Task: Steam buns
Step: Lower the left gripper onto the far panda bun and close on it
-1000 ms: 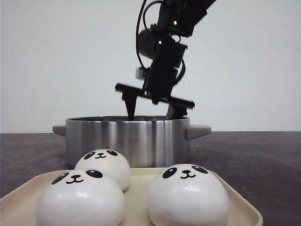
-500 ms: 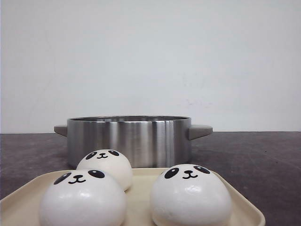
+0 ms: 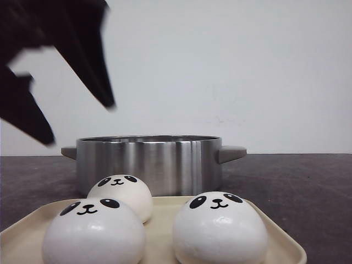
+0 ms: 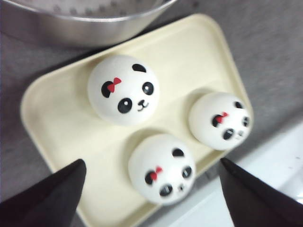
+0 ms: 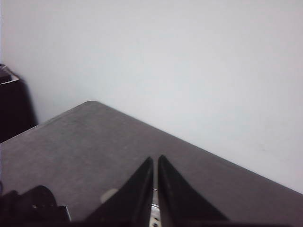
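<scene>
Spread wide, my left end effector (image 4: pixel 151 198) hangs empty above the cream tray (image 4: pixel 52 123), its fingers (image 4: pixel 45 198) flanking the three buns (image 4: pixel 123 90) below; beyond them stands the steel pot (image 3: pixel 148 165). Off over bare surface (image 5: pixel 94 142), my right end effector (image 5: pixel 155 189) is pressed together.

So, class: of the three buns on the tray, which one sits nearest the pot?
The back-left bun, the one behind the other two. It sits closest to the pot; the front-left bun and right bun lie nearer the camera.
</scene>
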Controlling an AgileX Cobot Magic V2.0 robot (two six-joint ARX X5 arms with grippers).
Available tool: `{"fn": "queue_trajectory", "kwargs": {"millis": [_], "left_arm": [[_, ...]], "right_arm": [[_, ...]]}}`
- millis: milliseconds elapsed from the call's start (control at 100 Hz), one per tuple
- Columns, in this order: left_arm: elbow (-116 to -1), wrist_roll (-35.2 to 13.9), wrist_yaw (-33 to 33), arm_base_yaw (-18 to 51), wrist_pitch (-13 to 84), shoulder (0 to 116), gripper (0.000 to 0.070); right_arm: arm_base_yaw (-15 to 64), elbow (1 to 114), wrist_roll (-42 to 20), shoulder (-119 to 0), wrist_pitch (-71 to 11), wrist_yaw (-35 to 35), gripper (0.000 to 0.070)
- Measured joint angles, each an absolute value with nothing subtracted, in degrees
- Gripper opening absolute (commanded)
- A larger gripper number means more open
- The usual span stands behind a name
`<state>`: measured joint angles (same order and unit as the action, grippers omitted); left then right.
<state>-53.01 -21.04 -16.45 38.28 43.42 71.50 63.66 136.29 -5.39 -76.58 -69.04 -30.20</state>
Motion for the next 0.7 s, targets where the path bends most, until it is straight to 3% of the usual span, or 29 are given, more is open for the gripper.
{"fn": "queue_trajectory", "kwargs": {"millis": [310,340,380,490,700], "left_arm": [[-53.01,-23.57,-14.85,38.92,34.70,84.99,0.0536],[-53.01,-23.90,-14.31,38.92,34.54,85.84,0.0496],[-53.01,-24.25,-13.30,38.92,34.59,86.83,0.0393],[-53.01,-24.88,-12.49,38.92,35.35,89.01,0.0000],[-53.01,-25.06,-12.51,39.29,37.54,89.73,0.0010]], "right_arm": [[64.82,136.29,-10.76,-71.83,-76.64,-33.47,0.0012],[64.82,136.33,-11.22,-71.83,-76.66,-33.47,0.0012],[64.82,136.33,-11.86,-71.83,-76.77,-33.50,0.0012],[64.82,136.33,-13.39,-72.14,-77.25,-34.35,0.0012],[64.82,136.22,-14.00,-72.51,-77.30,-34.48,0.0012]]}}
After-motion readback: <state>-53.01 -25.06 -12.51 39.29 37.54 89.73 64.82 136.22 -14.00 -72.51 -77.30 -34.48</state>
